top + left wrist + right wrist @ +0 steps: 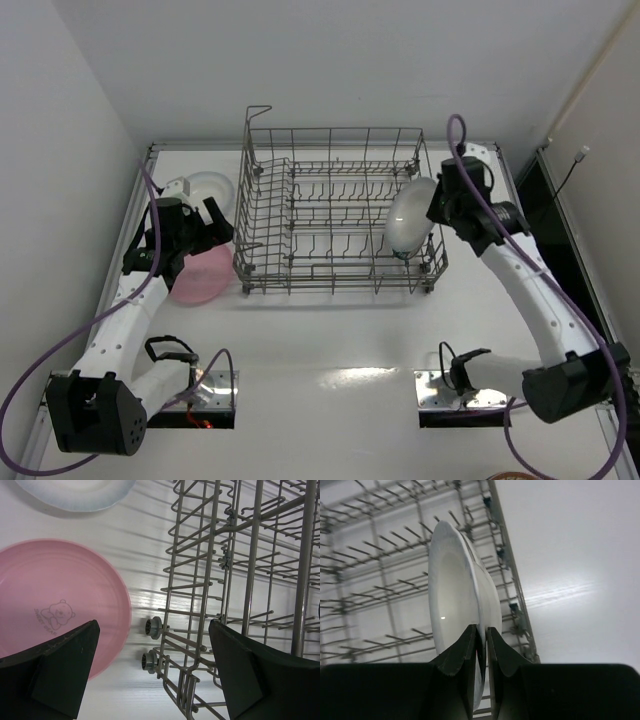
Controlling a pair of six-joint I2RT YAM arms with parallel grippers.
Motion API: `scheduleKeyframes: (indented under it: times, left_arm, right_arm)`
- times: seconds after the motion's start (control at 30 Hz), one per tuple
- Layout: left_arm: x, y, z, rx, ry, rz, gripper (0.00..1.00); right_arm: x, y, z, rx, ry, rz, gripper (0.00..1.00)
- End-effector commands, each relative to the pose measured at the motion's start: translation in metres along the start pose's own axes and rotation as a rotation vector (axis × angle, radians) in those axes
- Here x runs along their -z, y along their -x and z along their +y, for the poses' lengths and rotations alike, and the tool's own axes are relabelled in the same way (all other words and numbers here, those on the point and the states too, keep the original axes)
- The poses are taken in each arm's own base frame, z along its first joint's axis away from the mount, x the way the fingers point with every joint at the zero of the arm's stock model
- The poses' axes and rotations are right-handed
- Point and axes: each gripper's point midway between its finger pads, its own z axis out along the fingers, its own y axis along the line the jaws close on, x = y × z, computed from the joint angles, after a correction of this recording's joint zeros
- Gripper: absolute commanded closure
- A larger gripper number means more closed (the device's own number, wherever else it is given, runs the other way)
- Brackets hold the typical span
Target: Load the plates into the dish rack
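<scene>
While the right gripper [481, 630] pinches one white plate [455, 595] upright at the right end of the single dish rack [320, 275], one pink plate [200, 275] and a second white plate [210, 185] lie left of it, by the open left gripper [154, 625].

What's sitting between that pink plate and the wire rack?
Nothing but a narrow strip of bare white table; the pink plate and the dish rack lie apart. The left wrist view shows it plainly.
</scene>
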Motion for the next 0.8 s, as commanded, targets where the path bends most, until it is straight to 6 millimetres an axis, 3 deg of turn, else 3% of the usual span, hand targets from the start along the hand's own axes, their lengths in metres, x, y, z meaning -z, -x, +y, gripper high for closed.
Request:
scheduleKeyframes:
  times: [0.0, 0.13, 0.3, 0.37, 0.5, 0.77]
  left_arm:
    - [0.003, 0.007, -0.022, -0.006, -0.103, -0.024, 0.11]
    - [0.003, 0.007, -0.021, -0.006, -0.103, -0.023, 0.11]
    - [0.002, 0.008, -0.02, -0.006, -0.095, -0.027, 0.11]
    - [0.002, 0.008, -0.02, -0.006, -0.095, -0.027, 0.11]
    - [0.002, 0.008, -0.02, -0.006, -0.095, -0.027, 0.11]
    - [0.002, 0.006, -0.018, -0.004, -0.082, -0.023, 0.11]
  right_arm:
    - [0.005, 0.03, -0.01, 0.041, -0.165, -0.142, 1.0]
    - [-0.002, 0.025, 0.002, 0.121, -0.197, -0.137, 1.0]
    - [0.002, 0.021, 0.04, 0.262, -0.234, -0.198, 1.0]
    - [0.001, 0.018, 0.044, 0.321, -0.289, -0.203, 1.0]
    - [-0.015, 0.001, 0.073, 0.452, -0.307, -0.177, 1.0]
    - [-0.032, -0.019, 0.077, 0.505, -0.335, -0.124, 0.99]
